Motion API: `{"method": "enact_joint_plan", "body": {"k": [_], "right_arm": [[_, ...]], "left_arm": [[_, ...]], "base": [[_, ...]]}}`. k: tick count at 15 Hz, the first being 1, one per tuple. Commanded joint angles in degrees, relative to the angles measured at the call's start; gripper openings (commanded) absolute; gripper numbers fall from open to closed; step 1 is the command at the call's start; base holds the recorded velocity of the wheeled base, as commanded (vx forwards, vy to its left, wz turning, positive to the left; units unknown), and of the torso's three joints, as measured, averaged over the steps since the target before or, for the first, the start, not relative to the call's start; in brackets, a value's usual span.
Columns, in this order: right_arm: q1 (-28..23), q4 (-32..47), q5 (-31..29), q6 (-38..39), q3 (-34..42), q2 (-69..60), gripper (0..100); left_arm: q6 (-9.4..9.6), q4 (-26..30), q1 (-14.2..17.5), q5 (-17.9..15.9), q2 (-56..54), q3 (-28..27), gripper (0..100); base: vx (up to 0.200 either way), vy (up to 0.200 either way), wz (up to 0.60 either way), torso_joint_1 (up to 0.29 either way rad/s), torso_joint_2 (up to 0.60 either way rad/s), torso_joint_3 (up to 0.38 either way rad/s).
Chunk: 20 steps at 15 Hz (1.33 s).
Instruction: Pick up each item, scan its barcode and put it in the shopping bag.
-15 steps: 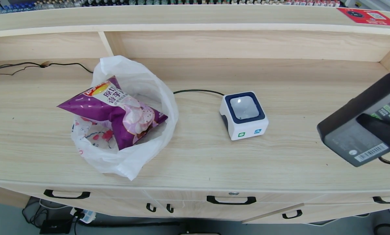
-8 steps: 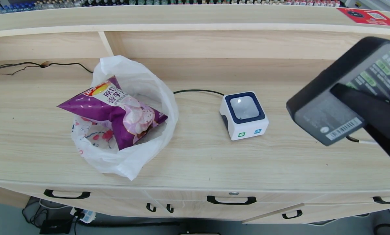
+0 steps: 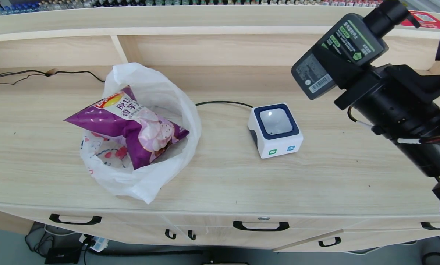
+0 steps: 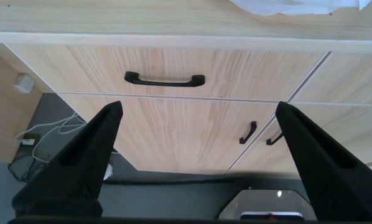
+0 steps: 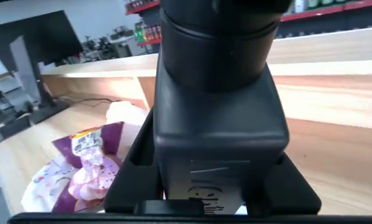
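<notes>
Right gripper (image 3: 347, 73) is closed around a dark bottle (image 3: 347, 35), which is held high above the counter (image 3: 220, 173), to the right of the scanner (image 3: 275, 129) and well apart from it. Its barcode (image 3: 320, 84) is turned towards the head camera rather than down at the scanner window. Left gripper (image 4: 195, 162) is seen with its fingers spread wide and nothing between them, low in front of the drawers (image 4: 164, 93). One item can be judged as done: a purple chips packet (image 3: 128, 123) lies in the open white bag (image 3: 146, 184), with its upper end sticking out over the rim. The bottle is judged to be in hand but not yet scanned. It has to be brought over the scanner, barcode to the window, and then placed in the bag beside the chips.
</notes>
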Motion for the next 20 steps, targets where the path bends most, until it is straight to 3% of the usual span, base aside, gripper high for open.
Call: {"method": "enact_joint_plan", "body": {"k": [1,4,7,10,17,20], "right_arm": [[5.6,7.3,-7.2,-3.1,-5.9,-0.6,0],[17.6,18.7,-11.7,5.1,-7.8,-7.2,0],[21.3,18.7,-9.4,8.3,-7.8,-11.8,0],[23.5,18.8,-8.4,9.2,-5.9,-13.7,0],[32.5,18.3,-5.9,17.7,-1.8,-14.0,0],[32.7,18.3,-3.0,19.2,-1.9,-13.2,0]], "left_arm": [[0.0,-0.1,0.0,-0.1,0.0,0.0,100],[0.0,-0.1,0.0,0.0,0.0,0.0,100],[0.09,-0.1,0.0,-0.1,0.0,0.0,100],[1.32,-0.2,0.0,-0.2,0.0,0.0,100],[1.49,-0.4,0.0,-0.2,0.0,0.0,100],[1.49,-0.4,0.0,-0.2,0.0,0.0,100]], "base": [[0.0,0.0,0.0,0.0,0.0,0.0],[0.0,0.0,0.0,0.0,0.0,0.0],[0.0,0.0,0.0,0.0,0.0,0.0],[0.0,0.0,0.0,0.0,0.0,0.0],[0.0,0.0,0.0,0.0,0.0,0.0],[0.0,0.0,0.0,0.0,0.0,0.0]]}}
